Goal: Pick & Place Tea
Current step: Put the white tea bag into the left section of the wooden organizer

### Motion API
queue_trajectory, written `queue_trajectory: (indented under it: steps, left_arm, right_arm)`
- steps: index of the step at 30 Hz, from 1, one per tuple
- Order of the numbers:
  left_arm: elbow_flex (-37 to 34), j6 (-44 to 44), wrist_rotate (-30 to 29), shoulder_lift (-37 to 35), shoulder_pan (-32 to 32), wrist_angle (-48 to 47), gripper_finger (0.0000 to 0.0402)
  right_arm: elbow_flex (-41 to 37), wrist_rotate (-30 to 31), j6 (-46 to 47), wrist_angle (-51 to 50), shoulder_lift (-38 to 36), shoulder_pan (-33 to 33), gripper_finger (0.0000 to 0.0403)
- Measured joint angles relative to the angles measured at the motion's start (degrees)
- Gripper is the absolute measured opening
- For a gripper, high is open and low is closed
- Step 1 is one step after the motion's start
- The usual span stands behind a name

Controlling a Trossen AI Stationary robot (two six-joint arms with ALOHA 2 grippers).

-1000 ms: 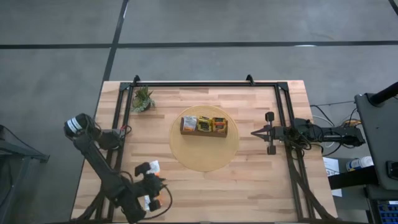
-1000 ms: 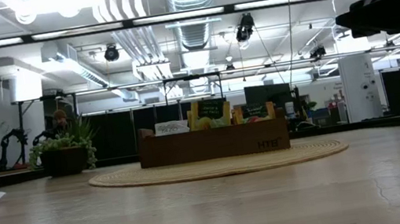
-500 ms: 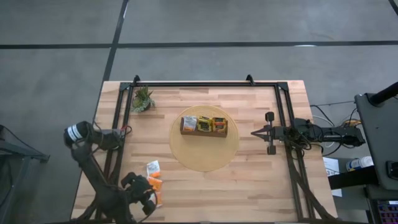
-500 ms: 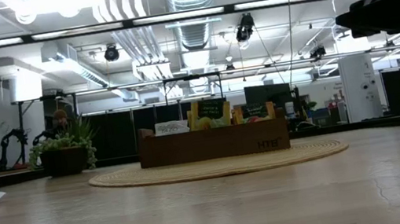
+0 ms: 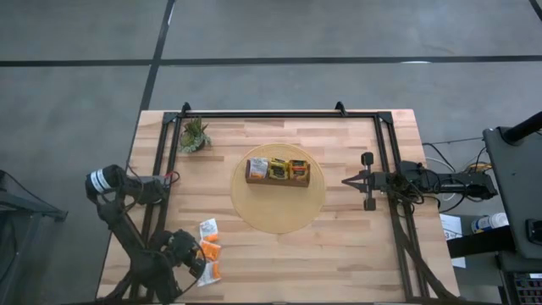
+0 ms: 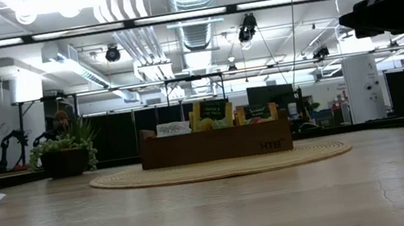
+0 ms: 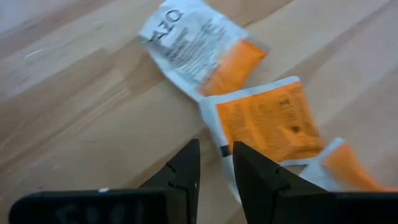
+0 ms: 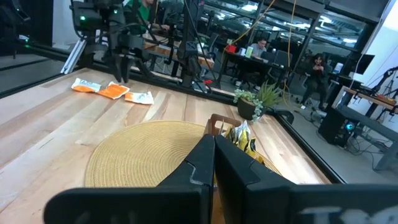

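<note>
Three tea sachets lie flat on the wood near the table's near-left corner: a white-and-orange sachet (image 5: 208, 229) (image 7: 199, 46), an orange sachet (image 5: 212, 251) (image 7: 267, 121) and a third sachet (image 5: 210, 270). My left gripper (image 5: 184, 254) (image 7: 216, 152) is just left of them, low over the table, its fingers a narrow gap apart. More yellow and orange sachets stand in the wooden tray (image 5: 278, 172) (image 6: 214, 143). My right gripper (image 5: 345, 180) (image 8: 214, 144) waits shut, to the right of the tray. My left gripper points down at the table, with its fingertips (image 7: 189, 152) on either side of the orange sachet's white edge (image 7: 214, 134). I cannot tell whether they touch it. The sachet lies flat on the wood.
The tray sits on a round woven mat (image 5: 278, 212) (image 6: 218, 167) at mid-table. A small potted plant (image 5: 194, 135) (image 6: 64, 154) stands near the far-left corner. Black frame rails (image 5: 389, 195) run along the table's sides and far edge. Bare wood lies between the mat and the sachets.
My left gripper has drawn back from over the sachets toward the table's left edge. This has uncovered the orange sachet and the third one, which lie still on the wood. The right arm has kept still.
</note>
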Motion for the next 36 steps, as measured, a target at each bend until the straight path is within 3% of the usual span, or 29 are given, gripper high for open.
queue_trajectory:
  steps: [9,15,27,36]
  left_arm:
    - [-1.0,-0.5,0.5,-0.1,0.0,1.8,0.0089]
    - [-1.2,-0.1,-2.5,-0.1,0.1,3.4,0.009]
    - [-5.7,-0.4,-1.6,-0.1,0.8,12.0,0.009]
    - [-6.5,-0.2,-1.0,-0.1,1.2,13.2,0.0089]
  right_arm:
    - [0.0,0.0,0.0,0.0,0.0,0.0,0.0008]
    - [0.0,0.0,0.0,0.0,0.0,0.0,0.0008]
    - [0.0,0.0,0.0,0.0,0.0,0.0,0.0008]
    - [0.0,0.0,0.0,0.0,0.0,0.0,0.0008]
